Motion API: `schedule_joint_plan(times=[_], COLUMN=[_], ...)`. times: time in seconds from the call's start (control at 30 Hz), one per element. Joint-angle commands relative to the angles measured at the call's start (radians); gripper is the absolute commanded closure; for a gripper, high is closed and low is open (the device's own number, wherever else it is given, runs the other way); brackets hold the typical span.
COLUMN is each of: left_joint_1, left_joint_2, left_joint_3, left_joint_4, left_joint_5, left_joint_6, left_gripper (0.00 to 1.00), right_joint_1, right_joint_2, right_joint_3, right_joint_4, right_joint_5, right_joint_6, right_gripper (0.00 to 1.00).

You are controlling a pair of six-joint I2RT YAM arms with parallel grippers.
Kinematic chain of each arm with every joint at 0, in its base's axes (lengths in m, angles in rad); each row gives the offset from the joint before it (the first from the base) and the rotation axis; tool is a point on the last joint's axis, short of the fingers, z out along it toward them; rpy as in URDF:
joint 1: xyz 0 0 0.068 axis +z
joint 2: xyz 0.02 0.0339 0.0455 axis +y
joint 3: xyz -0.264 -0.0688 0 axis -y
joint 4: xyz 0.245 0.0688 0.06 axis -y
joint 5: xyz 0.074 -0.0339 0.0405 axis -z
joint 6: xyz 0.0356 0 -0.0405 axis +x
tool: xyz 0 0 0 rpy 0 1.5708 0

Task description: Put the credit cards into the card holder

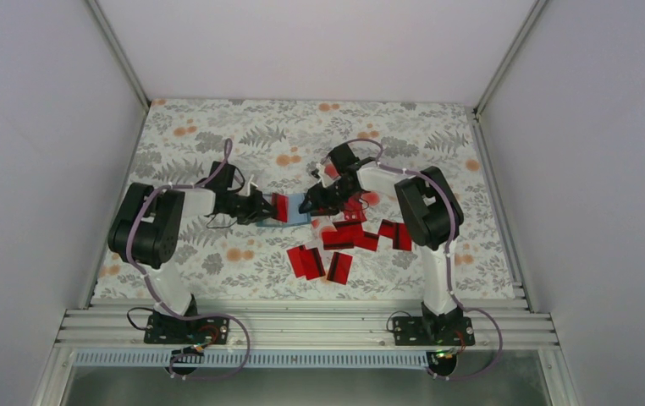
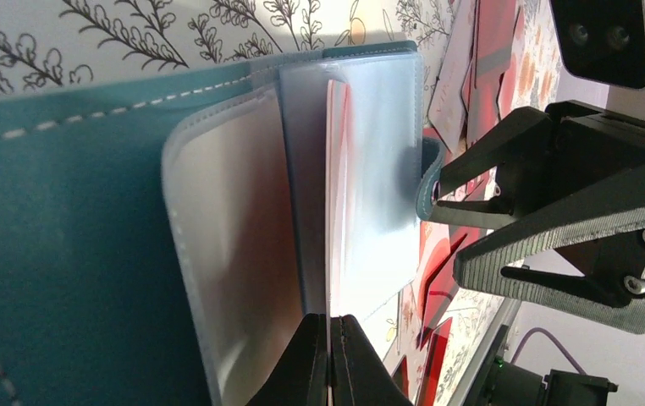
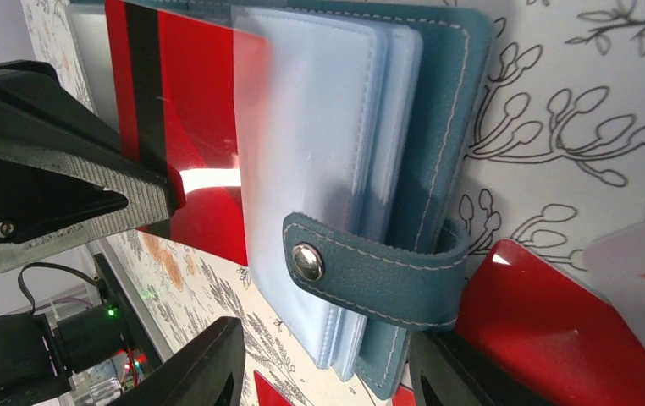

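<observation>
Left jaws are pinched fully shut on the trailing edge of one red credit card (image 3: 185, 110) (black stripe facing up in the right wrist view). The card's leading edge overlaps the top clear sleeve (image 3: 311, 127) of the card holder (image 3: 442, 101). Whether it sits inside that pocket or only btwn two sleeves, can't tell.

Right jaws stand approx half open, straddling the holder's strap end, w/ the snap strap (image 3: 361, 271) hanging btwn them. One finger looks to touch the teal cover. The other stands off, w/ table print showing in the gap, so no clamp, more a brace than a grip, I judge.

Holder lies open on the table (image 1: 217, 127), mid-way btwn the two arms. The loose cards (image 1: 336, 245) are scattered just beside it on the near-right side, one red card (image 3: 548, 313) right next to the right jaws.

Step in hand, as I read it, is sliding this card home:
- Keep the card flat & low, in line w/ the sleeve's long axis, so the film doesn't buckle.
- The right side should hold the holder vs the push, else it slides away.
- Grip is at the card's tail, so the tips will meet the sleeve mouth before the card is fully in. Stop there, let go, then nudge the last bit w/ closed tips.
- Go slow. The sleeves are floppy & stacked, so the wrong pocket is easy to hit.
</observation>
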Motion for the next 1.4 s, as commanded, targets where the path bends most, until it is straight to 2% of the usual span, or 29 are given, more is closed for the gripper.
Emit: schedule_joint_plan(times=[0.0, 1.0, 1.17, 1.37], left_joint_1=[-0.006, -0.049, -0.049, -0.05], left_joint_2=[0.025, 0.086, 0.093, 0.08], left_joint_3=[-0.001, -0.007, 0.026, 0.065], left_joint_4=[0.043, 0.123, 0.055, -0.047], left_joint_5=[-0.01, 0.025, 0.016, -0.02], left_joint_6=[-0.01, -0.05, -0.005, 0.054], left_gripper=[0.98, 0.98, 0.97, 0.9], right_joint_1=[0.03, 0.046, 0.047, 0.047], right_joint_2=[0.042, 0.101, 0.107, 0.105], right_joint_3=[-0.04, 0.051, 0.069, 0.072], right_joint_4=[-0.053, -0.072, -0.072, -0.072], right_joint_5=[0.054, 0.003, 0.003, 0.017], right_joint_6=[-0.027, -0.013, -0.003, 0.003], right_gripper=[0.5, 0.5, 0.51, 0.51])
